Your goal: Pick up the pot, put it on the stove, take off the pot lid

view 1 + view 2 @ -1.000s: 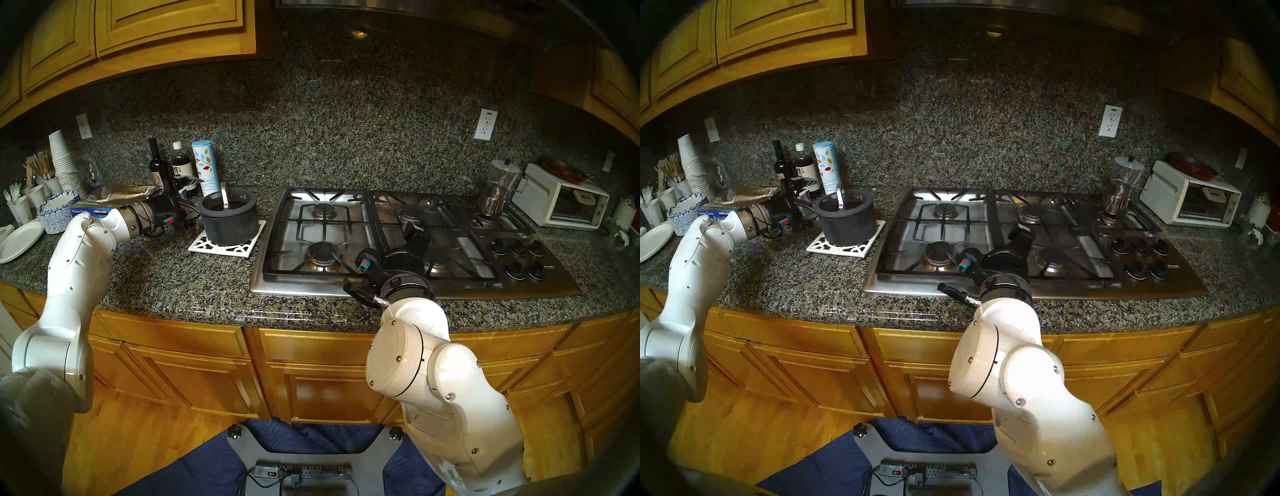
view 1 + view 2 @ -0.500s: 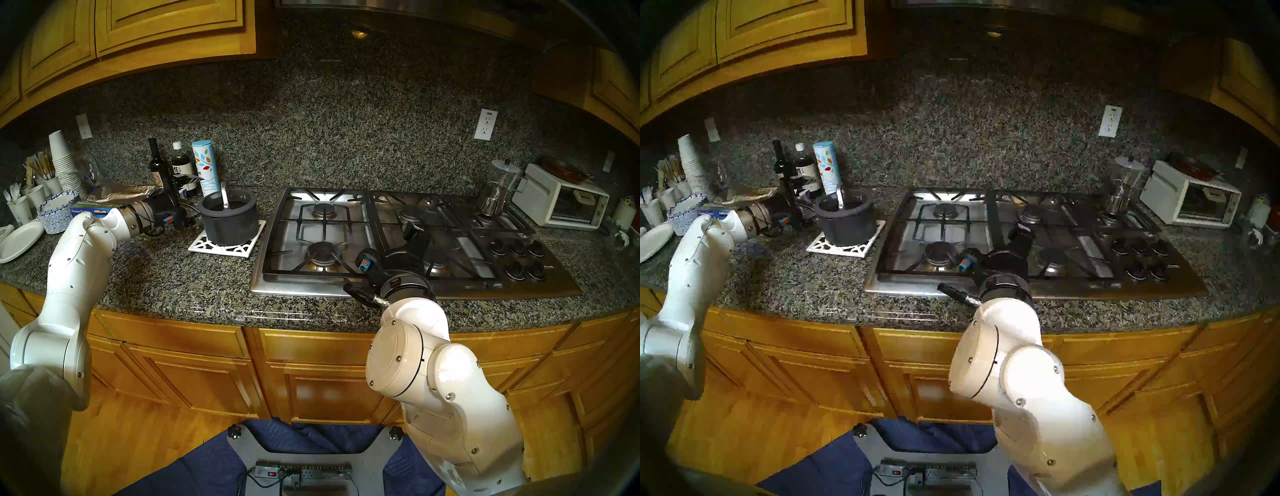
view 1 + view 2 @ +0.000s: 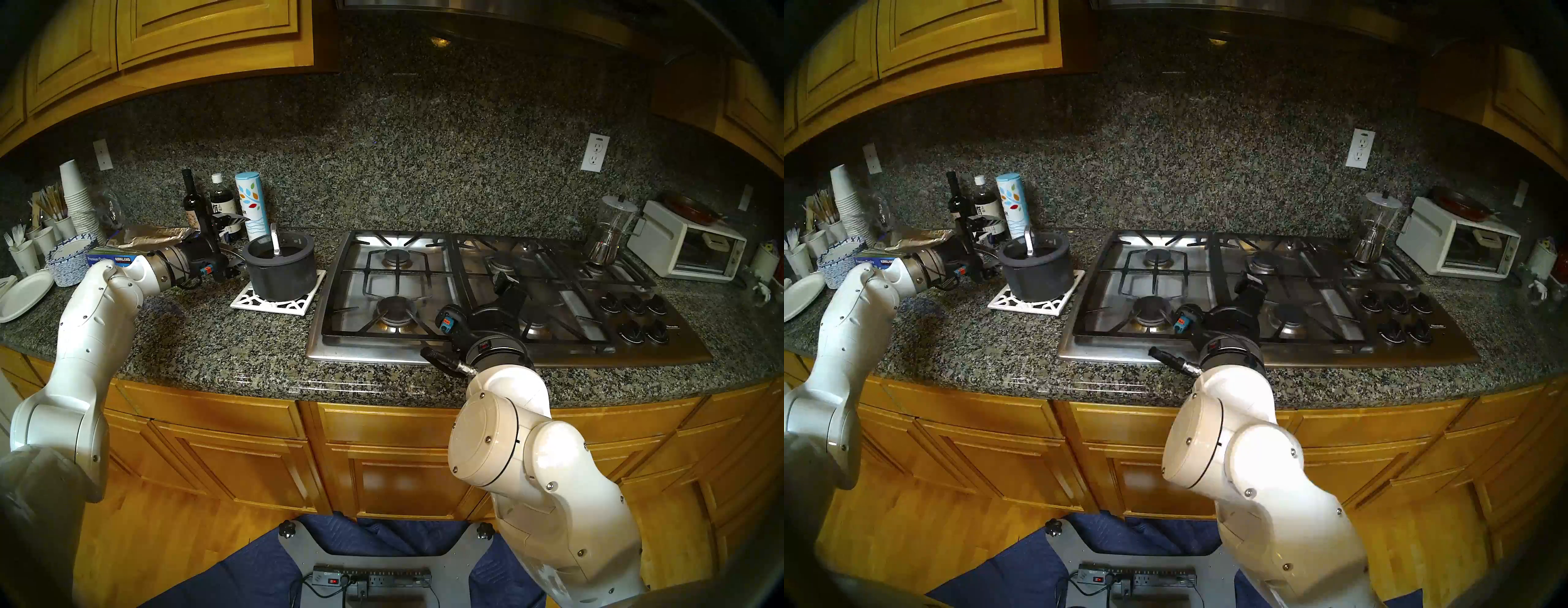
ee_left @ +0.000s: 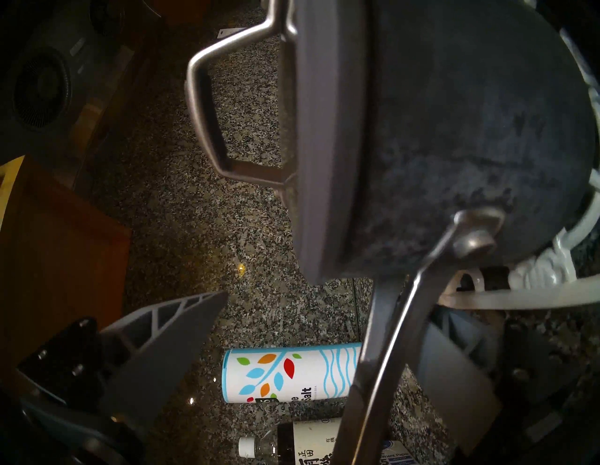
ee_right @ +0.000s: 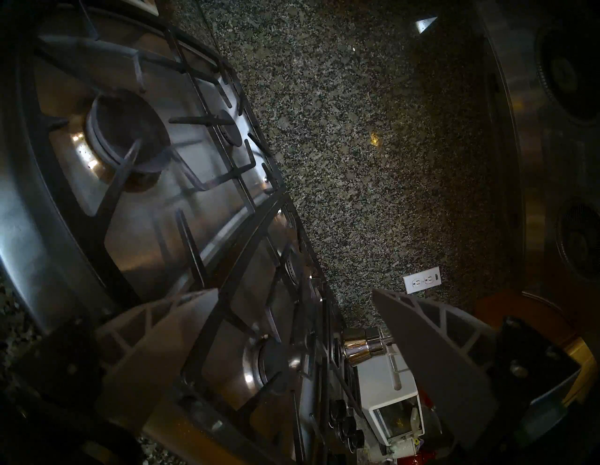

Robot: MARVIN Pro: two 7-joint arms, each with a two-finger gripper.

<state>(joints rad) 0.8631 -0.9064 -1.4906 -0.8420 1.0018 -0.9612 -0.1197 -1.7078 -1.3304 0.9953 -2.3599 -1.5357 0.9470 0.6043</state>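
Observation:
The dark grey pot (image 3: 282, 271) (image 3: 1036, 276) stands on a white trivet (image 3: 271, 303), left of the stove (image 3: 348, 297) (image 3: 1102, 335). The glass pot lid (image 3: 292, 247) rests on it; in the left wrist view I see its grey rim (image 4: 324, 130) and arched metal handle (image 4: 201, 107). My left gripper (image 3: 231, 250) (image 4: 328, 308) is open at the pot's left side. The pot's long thin handle (image 4: 389, 341) runs between the fingers, close to one of them. My right gripper (image 3: 505, 282) (image 5: 298, 308) hangs open and empty over the stove's front middle.
Behind the pot stand dark bottles (image 3: 193, 204) and a salt canister (image 3: 252, 204). A foil box, paper plates and cups (image 3: 76, 191) crowd the far left. A coffee maker (image 3: 611, 233) sits on the back right burner, with a white toaster oven (image 3: 687, 250) beside it.
My left arm's elbow has sunk slightly to the left, while its gripper stays around the pot's handle. The pot and the right arm have not moved.

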